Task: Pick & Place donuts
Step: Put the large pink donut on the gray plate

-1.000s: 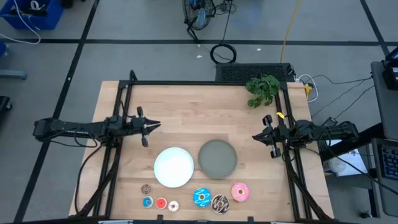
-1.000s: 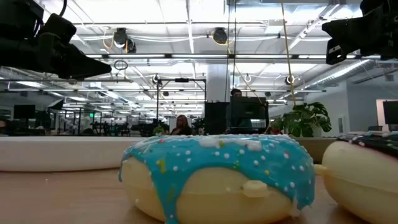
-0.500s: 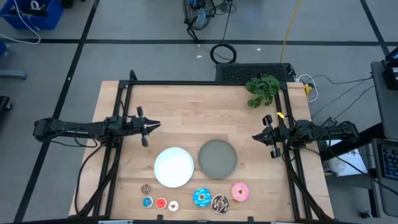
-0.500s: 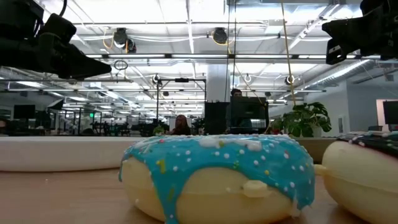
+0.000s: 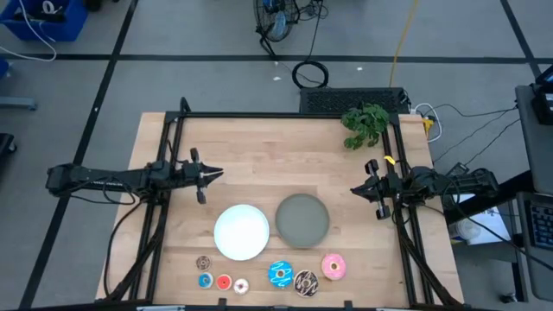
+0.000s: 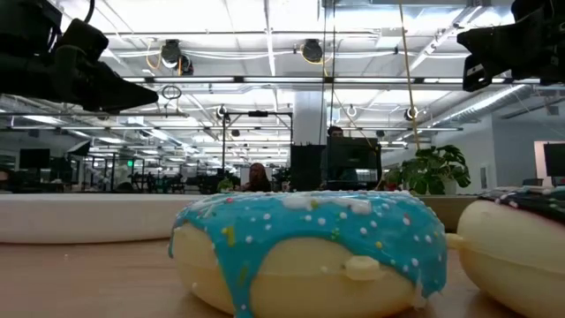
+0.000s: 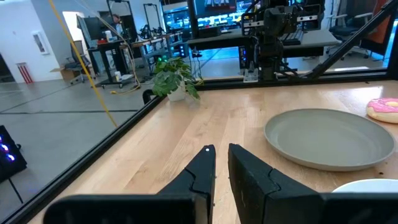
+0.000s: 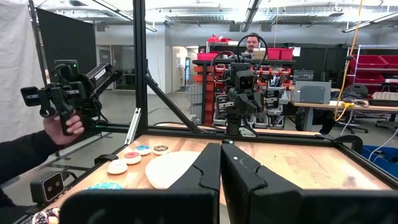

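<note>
The left gripper (image 5: 210, 176) is being held nearly shut at the table's left edge, nothing is being kept on the white plate (image 5: 241, 231) or grey plate (image 5: 302, 218), the donuts (image 5: 280, 275) are being left along the near edge, and the right gripper (image 5: 359, 190) is being held nearly shut too.

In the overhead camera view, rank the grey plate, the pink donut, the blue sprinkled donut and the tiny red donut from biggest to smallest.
1. grey plate, clearly the largest.
2. pink donut and blue sprinkled donut: they look about the same size, so I won't rank one over the other.
3. tiny red donut, the smallest.
</note>
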You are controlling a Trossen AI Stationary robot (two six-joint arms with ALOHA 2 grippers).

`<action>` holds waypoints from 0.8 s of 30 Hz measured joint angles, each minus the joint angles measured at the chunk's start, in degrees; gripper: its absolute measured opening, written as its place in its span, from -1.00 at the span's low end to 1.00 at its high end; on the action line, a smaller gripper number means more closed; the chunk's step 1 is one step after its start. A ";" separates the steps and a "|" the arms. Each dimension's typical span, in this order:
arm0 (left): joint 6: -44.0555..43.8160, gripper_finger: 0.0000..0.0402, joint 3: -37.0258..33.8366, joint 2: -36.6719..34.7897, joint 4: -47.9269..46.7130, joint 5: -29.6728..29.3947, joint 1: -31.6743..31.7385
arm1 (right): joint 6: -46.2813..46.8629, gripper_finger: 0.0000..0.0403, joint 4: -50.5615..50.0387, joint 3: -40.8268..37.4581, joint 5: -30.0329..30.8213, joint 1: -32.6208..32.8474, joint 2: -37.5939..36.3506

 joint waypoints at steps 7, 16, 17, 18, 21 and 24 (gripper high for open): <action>0.26 -0.74 0.00 0.00 0.62 -0.02 0.00 | 0.02 -1.00 1.65 -0.01 -0.01 -0.01 -0.02; 0.47 -0.75 -0.02 0.00 2.08 -0.04 0.00 | 0.31 -1.00 3.23 4.75 -2.09 0.80 1.53; 0.46 -0.74 -0.02 0.00 2.18 -0.04 0.00 | 0.39 -1.00 -0.01 6.98 -2.79 1.45 2.88; 0.48 -0.74 -0.02 0.00 2.23 -0.04 0.00 | 0.32 -1.00 -2.46 9.90 -2.03 2.19 4.72; 0.44 -0.75 -0.02 0.02 2.47 -0.04 0.00 | 0.00 -1.00 -8.89 18.46 5.82 4.81 12.63; 0.28 -0.75 -0.02 -0.02 3.75 0.35 0.00 | 0.15 -1.00 -16.99 26.99 9.52 7.95 24.32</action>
